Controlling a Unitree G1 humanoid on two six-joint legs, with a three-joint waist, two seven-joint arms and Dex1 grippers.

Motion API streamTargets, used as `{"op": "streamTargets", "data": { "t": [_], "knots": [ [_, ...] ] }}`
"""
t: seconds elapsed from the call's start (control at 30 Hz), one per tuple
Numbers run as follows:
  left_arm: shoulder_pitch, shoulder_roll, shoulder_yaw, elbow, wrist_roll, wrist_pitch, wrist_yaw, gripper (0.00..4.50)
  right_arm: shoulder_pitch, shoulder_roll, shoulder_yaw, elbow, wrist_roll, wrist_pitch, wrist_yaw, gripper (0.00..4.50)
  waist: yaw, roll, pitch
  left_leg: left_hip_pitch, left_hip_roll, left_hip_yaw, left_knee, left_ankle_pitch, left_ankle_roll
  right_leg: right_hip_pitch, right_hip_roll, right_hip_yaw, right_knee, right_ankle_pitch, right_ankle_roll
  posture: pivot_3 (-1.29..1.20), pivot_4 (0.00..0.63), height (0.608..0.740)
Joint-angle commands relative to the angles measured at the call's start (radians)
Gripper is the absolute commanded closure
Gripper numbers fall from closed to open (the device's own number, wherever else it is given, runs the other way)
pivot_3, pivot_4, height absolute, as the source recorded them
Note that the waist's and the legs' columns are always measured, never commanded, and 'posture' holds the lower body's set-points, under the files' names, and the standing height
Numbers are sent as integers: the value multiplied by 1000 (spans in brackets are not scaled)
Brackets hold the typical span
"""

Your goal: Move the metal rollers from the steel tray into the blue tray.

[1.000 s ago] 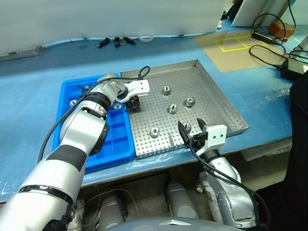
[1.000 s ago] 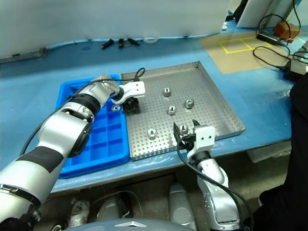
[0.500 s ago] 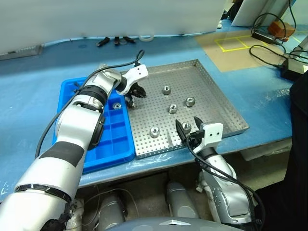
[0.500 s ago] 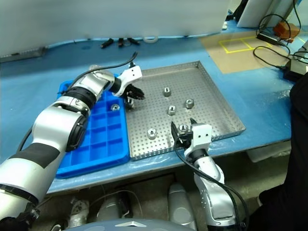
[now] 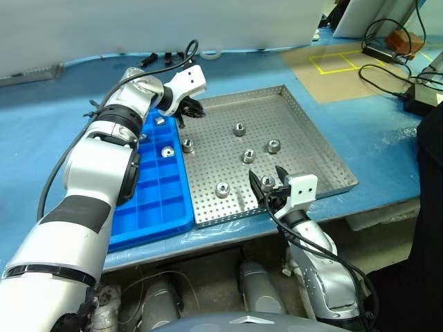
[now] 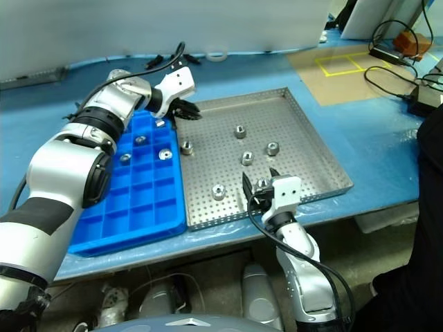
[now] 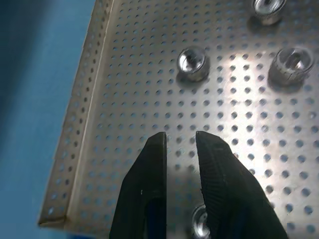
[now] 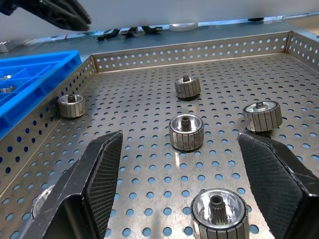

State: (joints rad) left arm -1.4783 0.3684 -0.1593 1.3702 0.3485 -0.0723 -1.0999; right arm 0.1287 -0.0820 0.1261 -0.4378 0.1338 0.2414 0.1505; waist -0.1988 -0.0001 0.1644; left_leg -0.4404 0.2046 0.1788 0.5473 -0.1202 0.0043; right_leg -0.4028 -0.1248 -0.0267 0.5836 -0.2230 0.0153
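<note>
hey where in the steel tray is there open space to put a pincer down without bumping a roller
The steel tray's far right area, between its back rim and right rim, is bare. Its near-left corner, past the roller there, is also free. The middle is crowded: rollers cluster there, and the right pincer straddles one by the front rim.

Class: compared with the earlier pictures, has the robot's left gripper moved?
Yes. The left gripper has lifted away from the blue tray's inner edge toward the steel tray's far left corner.
</note>
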Motion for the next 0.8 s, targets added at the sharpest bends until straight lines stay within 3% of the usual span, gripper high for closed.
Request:
{"op": "streamTargets", "data": {
  "t": [0.03, 0.17, 0.33, 0.4, 0.5, 0.8],
  "knots": [
    [-52, 3, 41, -34, -71, -38, -190, 3558, 6, 4, -1, -9, -9, -37, -2, 593, 6, 0, 0, 0, 0, 0, 0, 0, 0, 0, 0, 0, 0, 0, 0, -563, 150, 740],
    [7, -47, 30, -86, -177, -71, -470, 3558, 25, -17, -21, -48, 14, -23, 17, 593, 27, 0, 0, -1, 0, 0, 0, 1, 2, 0, -1, 1, 0, 0, 0, -548, 150, 740],
    [157, -104, -145, -172, -291, -110, -515, 3558, 62, -84, -118, -164, 90, 19, 62, 593, 53, 0, 0, 2, 1, 1, 1, 1, 3, 2, -1, 2, 2, 0, -1, -547, 150, 740],
    [195, -121, -155, -176, -273, -133, -515, 3558, 80, -115, -159, -220, 141, 40, 89, 593, 53, 0, 0, 2, 1, 1, 2, 1, 3, 2, -1, 3, 3, 0, -1, -556, 150, 740],
    [227, -152, -126, -160, -262, -121, -502, 3003, 97, -160, -221, -298, 188, 99, 94, 593, 56, 0, 0, 1, 2, 1, 4, 1, 3, 1, 0, 4, 5, 0, -1, -569, 150, 740],
    [269, -204, -124, -163, -250, -135, -507, 218, 50, -211, -262, -418, 229, 269, 39, 593, 54, 0, 0, 2, 1, 1, 6, 0, 1, 2, 0, 4, 5, 0, -1, -606, 150, 740]
  ]
}}
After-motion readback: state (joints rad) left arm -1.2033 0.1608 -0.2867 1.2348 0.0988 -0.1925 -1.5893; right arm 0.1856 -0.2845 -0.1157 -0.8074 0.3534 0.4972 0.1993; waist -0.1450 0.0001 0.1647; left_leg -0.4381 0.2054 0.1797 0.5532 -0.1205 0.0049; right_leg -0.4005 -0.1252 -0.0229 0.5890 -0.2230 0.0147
